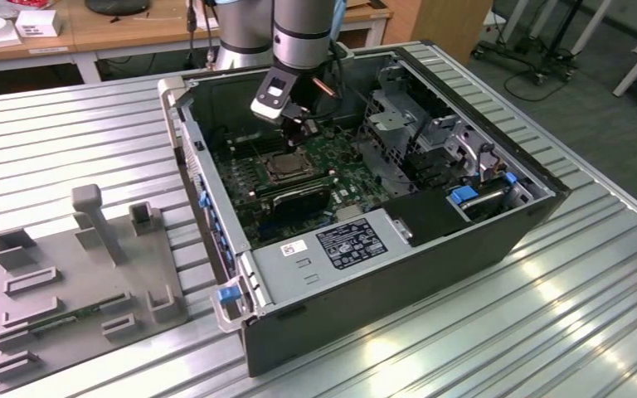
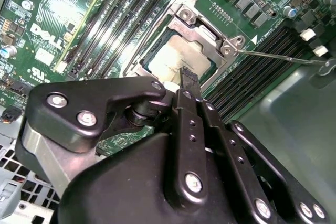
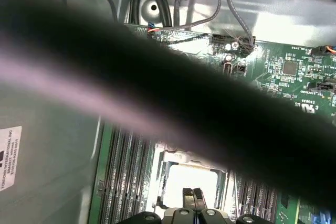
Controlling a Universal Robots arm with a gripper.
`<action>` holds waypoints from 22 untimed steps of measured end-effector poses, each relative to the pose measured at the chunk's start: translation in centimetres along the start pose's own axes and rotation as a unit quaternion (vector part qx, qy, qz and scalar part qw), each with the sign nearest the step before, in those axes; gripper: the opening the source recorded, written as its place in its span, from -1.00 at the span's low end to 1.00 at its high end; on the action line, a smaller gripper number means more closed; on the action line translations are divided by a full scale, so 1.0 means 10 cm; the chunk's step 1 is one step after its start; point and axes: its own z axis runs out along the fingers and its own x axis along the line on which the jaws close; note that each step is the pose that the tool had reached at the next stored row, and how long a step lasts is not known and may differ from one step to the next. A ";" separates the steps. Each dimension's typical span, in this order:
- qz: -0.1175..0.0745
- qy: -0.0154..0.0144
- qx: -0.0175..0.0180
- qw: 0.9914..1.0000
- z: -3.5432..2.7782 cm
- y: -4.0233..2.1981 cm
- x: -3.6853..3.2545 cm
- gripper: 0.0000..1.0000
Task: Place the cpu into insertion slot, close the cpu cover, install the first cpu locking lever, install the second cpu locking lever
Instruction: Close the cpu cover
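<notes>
So the silver-and-grey robot arm is reaching down into the big black open computer case (image 1: 407, 274), which sits on the ribbed metal table (image 1: 75, 141). The black gripper (image 1: 299, 131) hangs just above the green motherboard (image 1: 335, 157), a touch behind the socket as the exterior view has it.

The small flat tan-silver square cpu (image 2: 176, 59) is already lying in the insertion slot (image 2: 184, 14), the square socket with the silvery metal rim. The thin silvery frame-shaped cpu cover (image 2: 205, 35) looks to be lying down around the chip, with the chip's top showing through its window.

In both wrist views the gripper (image 2: 189, 80) (image 3: 192, 196) has its two black fingers pressed together with nothing between them. The tips sit right over one edge of the cpu (image 3: 191, 179). I can't tell whether they actually touch it or just hover above.

A thin silvery wire locking lever (image 2: 278, 57) runs out from the socket's corner across the long black memory slots (image 2: 262, 69) toward the case's grey wall, well clear of the fingers.

Off to the exterior view's left, a grey fixture plate with upright posts (image 1: 75, 265) sits on the table, well apart from the case.
</notes>
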 end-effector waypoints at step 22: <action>-0.023 0.000 0.000 1.000 0.000 -0.001 0.000 -0.79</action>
